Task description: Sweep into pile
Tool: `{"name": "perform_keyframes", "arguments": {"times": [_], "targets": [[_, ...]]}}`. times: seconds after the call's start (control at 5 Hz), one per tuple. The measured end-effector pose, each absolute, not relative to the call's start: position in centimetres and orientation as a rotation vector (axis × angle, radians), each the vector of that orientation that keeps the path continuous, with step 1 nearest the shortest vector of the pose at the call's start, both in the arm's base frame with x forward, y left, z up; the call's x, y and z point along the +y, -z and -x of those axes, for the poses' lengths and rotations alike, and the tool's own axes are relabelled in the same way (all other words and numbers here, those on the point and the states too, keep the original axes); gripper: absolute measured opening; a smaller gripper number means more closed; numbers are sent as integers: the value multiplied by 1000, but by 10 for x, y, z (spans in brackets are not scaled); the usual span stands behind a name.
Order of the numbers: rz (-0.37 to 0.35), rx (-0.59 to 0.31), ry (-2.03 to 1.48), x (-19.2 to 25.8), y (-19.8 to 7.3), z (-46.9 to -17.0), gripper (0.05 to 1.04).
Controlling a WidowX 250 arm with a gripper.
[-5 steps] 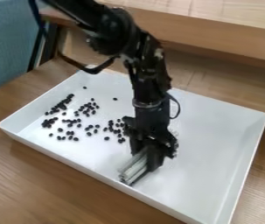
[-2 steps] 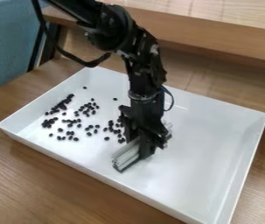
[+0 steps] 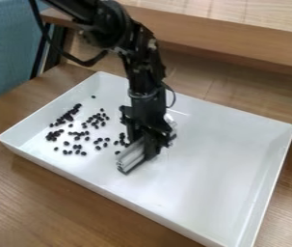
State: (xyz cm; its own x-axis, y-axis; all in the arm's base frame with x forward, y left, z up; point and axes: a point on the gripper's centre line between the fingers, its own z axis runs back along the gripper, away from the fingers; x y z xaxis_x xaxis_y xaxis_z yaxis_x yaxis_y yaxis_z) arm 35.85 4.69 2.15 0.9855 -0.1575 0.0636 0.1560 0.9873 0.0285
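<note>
Small dark pieces (image 3: 68,116) were seen scattered over the floor of a white tray (image 3: 219,169), in the part of it shown towards the left of the view. Some were bunched closely, in a slanting band near the tray's left wall and in a clump just below it; others were strewn loosely between there and the gripper, and a single one was set apart nearer the tray's far corner. A pale grey ribbed bar (image 3: 131,157) was gripped by the black gripper (image 3: 149,146), whose fingers were closed on it, and it was held at a slant low in the tray, with its lower end pointed towards the near wall. A few of the pieces were found just beside the bar and the gripper; whether any was touched by the bar could not be told. The gripper was hung from the black arm (image 3: 143,65), which was brought in from the top edge, with a dark cable (image 3: 74,59) looped beside it. The tray was supported by a brown wooden table (image 3: 58,207), backed by a wooden ledge (image 3: 232,44), and a blue panel (image 3: 5,55) was shown at the upper left
</note>
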Motion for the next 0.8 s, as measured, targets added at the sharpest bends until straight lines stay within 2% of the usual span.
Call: {"name": "perform_keyframes", "arguments": {"times": [0.4,0.8], "targets": [[-26,-66,72,82,-21,-353,399],[-62,-14,139,111,-21,-345,399]]}}
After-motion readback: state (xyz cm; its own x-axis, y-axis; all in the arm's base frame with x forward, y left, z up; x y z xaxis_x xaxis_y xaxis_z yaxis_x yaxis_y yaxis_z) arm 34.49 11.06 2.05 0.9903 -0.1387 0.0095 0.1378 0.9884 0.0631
